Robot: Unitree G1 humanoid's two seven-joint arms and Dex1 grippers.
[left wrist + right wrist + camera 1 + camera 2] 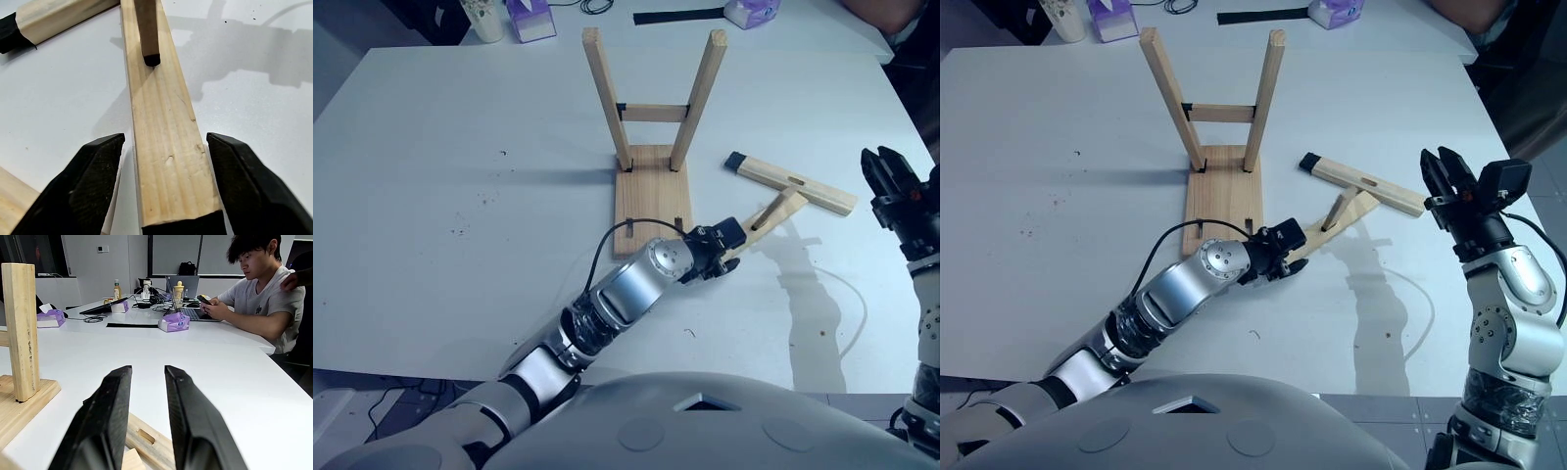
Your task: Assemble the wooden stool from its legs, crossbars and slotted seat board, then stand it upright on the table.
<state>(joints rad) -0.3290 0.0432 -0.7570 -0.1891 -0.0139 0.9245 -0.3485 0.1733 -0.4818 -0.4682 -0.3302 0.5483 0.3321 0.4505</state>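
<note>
The seat board (651, 201) lies flat in the middle of the tabletop (431, 196), a little toward the far edge. One pair of legs (607, 98) with its crossbar (654, 113) stands upright in the slots at the board's far end. The near slots (656, 223) look open.

A leg with a crossbar on it and a separate leg lie loose between the board and the right edge. My left gripper (729, 245) is at the near end of the leg (166, 122) with the crossbar. The fingers (93, 176) are spread wide, one on each side of the wood, with a small gap on both sides, so I hold nothing yet. My right gripper (1449, 168) hangs above the right edge, almost closed, with only a narrow gap, and empty.

I think the danger is my grip point. I take the leg at its very end, so the crossbar (146, 29) can act as a lever and twist in my fingers. The joint may loosen, or the leg may swing and knock over the standing pair.
</note>
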